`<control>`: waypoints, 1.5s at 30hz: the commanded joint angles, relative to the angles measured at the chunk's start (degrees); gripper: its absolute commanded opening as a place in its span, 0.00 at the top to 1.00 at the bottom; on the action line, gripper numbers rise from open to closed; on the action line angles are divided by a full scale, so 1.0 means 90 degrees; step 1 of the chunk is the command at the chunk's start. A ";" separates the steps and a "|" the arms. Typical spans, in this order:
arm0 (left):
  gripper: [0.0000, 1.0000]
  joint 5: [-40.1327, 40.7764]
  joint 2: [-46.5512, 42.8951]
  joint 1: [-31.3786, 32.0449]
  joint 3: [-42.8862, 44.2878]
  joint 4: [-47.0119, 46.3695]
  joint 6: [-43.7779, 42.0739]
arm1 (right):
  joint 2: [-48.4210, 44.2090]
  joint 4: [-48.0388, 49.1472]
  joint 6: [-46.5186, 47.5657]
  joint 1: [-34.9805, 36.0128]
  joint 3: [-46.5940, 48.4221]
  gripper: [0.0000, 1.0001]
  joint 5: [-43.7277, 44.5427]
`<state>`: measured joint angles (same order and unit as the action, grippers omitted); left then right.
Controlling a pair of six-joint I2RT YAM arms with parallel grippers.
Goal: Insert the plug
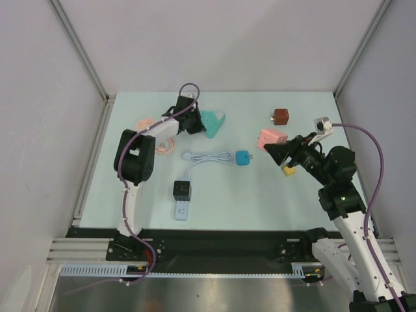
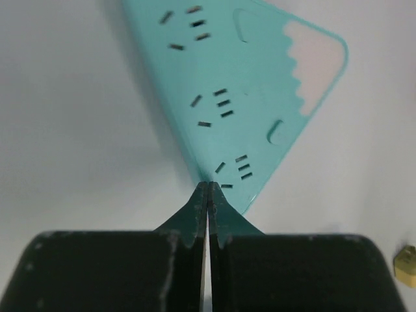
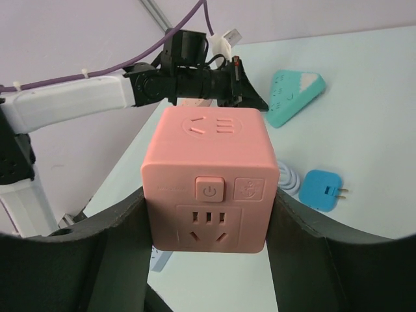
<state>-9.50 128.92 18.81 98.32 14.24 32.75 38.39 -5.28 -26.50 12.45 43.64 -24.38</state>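
One blue plug (image 1: 244, 158), square with two prongs showing, lies on the tabletop (image 1: 260, 195), beside a white cable (image 1: 208, 156). Just right of the plug, your right gripper (image 3: 208, 208) pinches a pink cube socket (image 3: 208, 149). Up-left of the plug, your left gripper (image 2: 207, 192), pressed together, touches the teal strip (image 2: 247, 84).

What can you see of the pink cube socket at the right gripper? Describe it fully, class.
The pink cube socket is a matte, plastic-looking block with rounded edges. Its upper face carries outlet slots. The face towards the wrist camera has a square power button, a small embossed mark beside it and another outlet below. It sits upright between the fingers of the right gripper, which press against its two sides. It is lifted off the table.
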 commanded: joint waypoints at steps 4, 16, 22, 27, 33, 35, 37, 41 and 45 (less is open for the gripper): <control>0.98 -0.0273 -0.1052 0.0770 -0.1266 -0.0585 0.0414 | 0.0001 -0.0028 0.0103 -0.0016 0.0317 1.00 0.0180; 0.64 0.0635 -0.0841 0.0187 0.0128 0.0049 -0.0660 | 0.0187 -0.0009 0.0112 -0.0006 0.0278 1.00 0.0141; 0.68 0.0752 0.0447 -0.0205 0.1924 0.0420 -0.0856 | 0.0295 -0.0010 0.0240 -0.0006 0.0327 1.00 0.0131; 0.71 0.0841 0.1484 -0.0263 0.3439 0.0615 -0.1022 | 0.0412 0.0137 0.0240 -0.0016 0.0298 1.00 0.0082; 0.71 0.0548 0.1895 -0.0303 0.3714 0.0654 -0.0807 | 0.0480 0.0118 0.0337 -0.0026 0.0366 1.00 0.0043; 0.71 0.0333 0.1954 -0.0303 0.3714 0.0674 -0.0807 | 0.0471 0.0089 0.0357 -0.0016 0.0376 1.00 0.0053; 0.71 0.0168 0.2003 -0.0303 0.3695 0.0790 -0.0788 | 0.0471 0.0050 0.0347 -0.0026 0.0376 1.00 0.0053; 0.74 -0.0164 0.1896 -0.0283 0.3306 0.1171 -0.0710 | 0.0441 -0.0116 0.0356 -0.0026 0.0434 1.00 0.0092; 0.76 -0.0507 0.1195 -0.0234 0.1949 0.1123 -0.0544 | 0.0800 -0.0779 0.0717 -0.0035 0.0814 1.00 0.0345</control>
<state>-9.82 145.67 16.01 123.09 21.56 26.24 43.46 -11.00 -23.22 12.45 45.23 -22.96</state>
